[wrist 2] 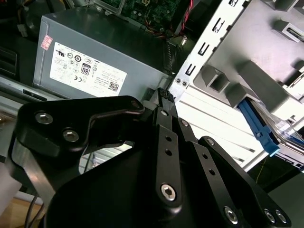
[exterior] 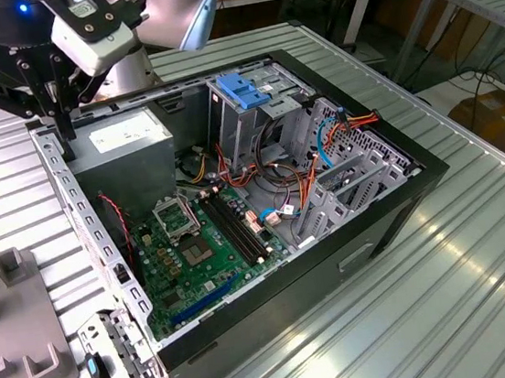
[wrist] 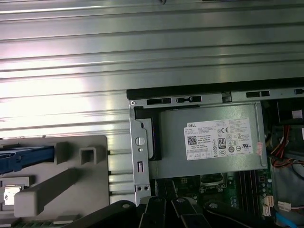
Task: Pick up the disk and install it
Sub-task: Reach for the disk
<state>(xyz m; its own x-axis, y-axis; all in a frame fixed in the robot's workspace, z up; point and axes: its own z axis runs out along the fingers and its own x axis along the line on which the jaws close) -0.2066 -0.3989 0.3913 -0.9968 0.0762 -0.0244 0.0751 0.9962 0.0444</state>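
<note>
The disk (wrist 2: 259, 124), a slim slab in a bright blue bracket, rests on edge in a grey slotted fixture (wrist 2: 247, 78) beside the computer case. It shows in both wrist views, with its blue bracket (wrist: 26, 156) lying across the fixture (wrist: 71, 175). My black gripper (exterior: 67, 143) hangs over the case's rear corner, above the metal rear panel and next to the power supply (exterior: 122, 136). Its fingertips (wrist 2: 164, 95) are shut together with nothing between them. The gripper is apart from the disk.
The open computer case (exterior: 401, 198) lies on a ribbed metal table (exterior: 482, 253). Inside are a motherboard (exterior: 195, 242), cables and a tall drive cage with a blue plate (exterior: 245, 88). The grey fixture (exterior: 14, 310) stands at the exterior view's left.
</note>
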